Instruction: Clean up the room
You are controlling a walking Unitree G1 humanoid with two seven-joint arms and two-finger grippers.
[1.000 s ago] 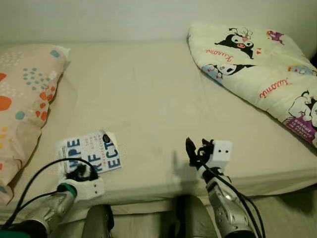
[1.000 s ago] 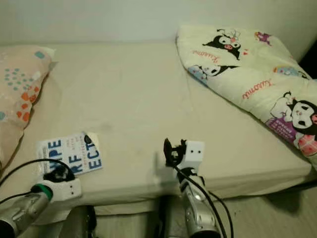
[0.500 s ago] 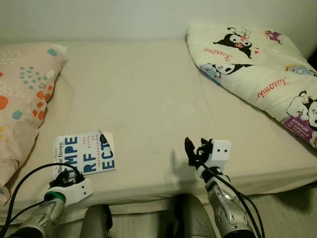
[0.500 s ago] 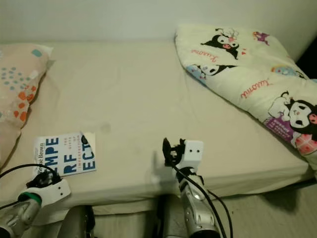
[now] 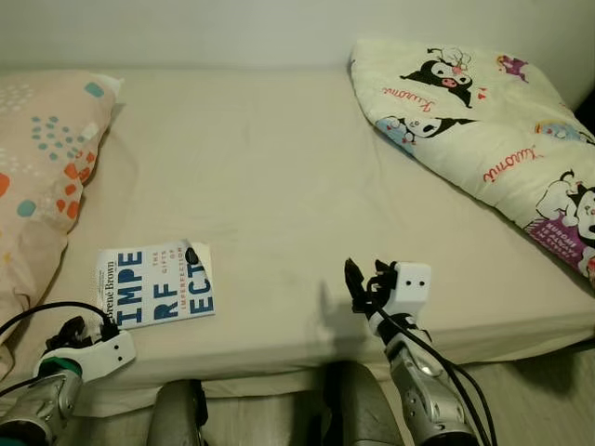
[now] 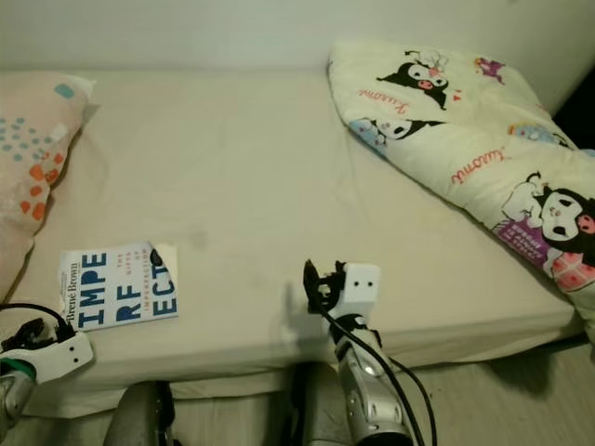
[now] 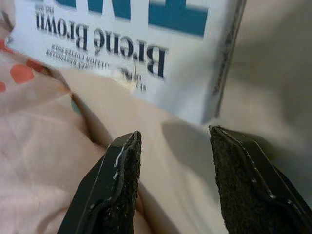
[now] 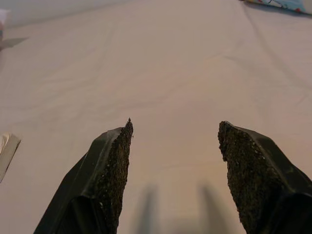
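A white paperback with big blue letters [image 5: 154, 284] lies flat on the beige bed near its front left edge. My left gripper [image 5: 72, 331] hovers just in front of the book's near left corner, open and empty. The left wrist view has the book's cover [image 7: 146, 44] a short way beyond the open fingers [image 7: 122, 185]. Over the bed's front edge near the middle, my right gripper [image 5: 358, 282] is raised, open, nothing between its fingers [image 8: 109, 170]. A corner of the book [image 8: 6, 151] sits far off to one side in the right wrist view.
A peach pillow with coloured dots [image 5: 37, 177] lies at the bed's left end, close to the book. A cream cartoon-print quilt [image 5: 483, 130] is bunched at the right end. A pale wall [image 5: 232, 28] runs behind the bed [image 5: 270, 177]. My legs stand at the bed's front edge.
My left gripper has drawn back toward me and to the left, off the book's near edge; the whole cover is now uncovered. The right gripper has hardly moved.
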